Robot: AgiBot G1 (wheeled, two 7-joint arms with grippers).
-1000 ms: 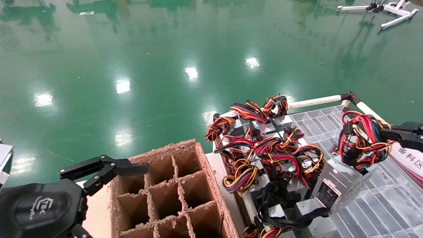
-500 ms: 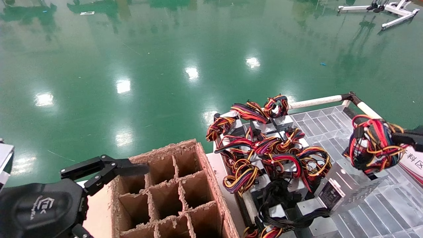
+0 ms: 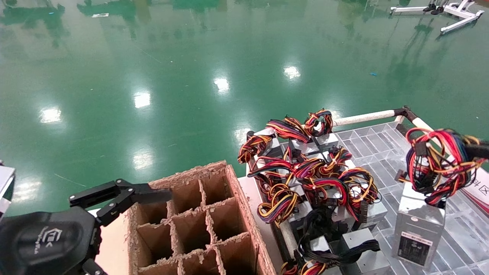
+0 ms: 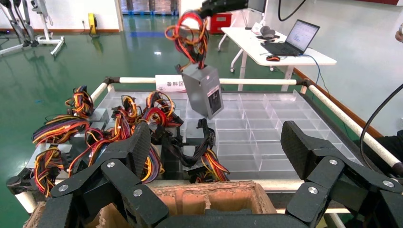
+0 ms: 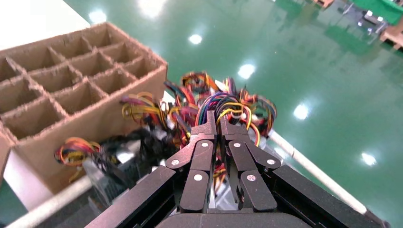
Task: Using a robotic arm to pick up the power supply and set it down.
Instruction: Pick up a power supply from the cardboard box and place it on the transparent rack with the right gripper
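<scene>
The power supply (image 3: pixel 418 225), a silver-grey metal box with a black-and-white label, hangs upright by its coiled wire bundle (image 3: pixel 439 164) above the clear gridded tray (image 3: pixel 366 143) at the right of the cart, its lower end close over the tray's compartments; whether it touches them cannot be told. The right hand (image 5: pixel 217 124) is clenched on the wire bundle, its two slim black fingers pressed together around the red, yellow and blue strands. The head view shows only a sliver of that hand at the frame's right edge, while the right wrist view shows the closed fingers plainly but almost hides the box itself. The left wrist view, looking across from the other side, shows the box dangling clear of the heap of other supplies (image 3: pixel 309 172) and their tangled wires. The left hand (image 3: pixel 162 195) is released, fingers spread wide, hovering at the left rim of the brown cardboard divider box (image 3: pixel 198 225) on the robot's left.
</scene>
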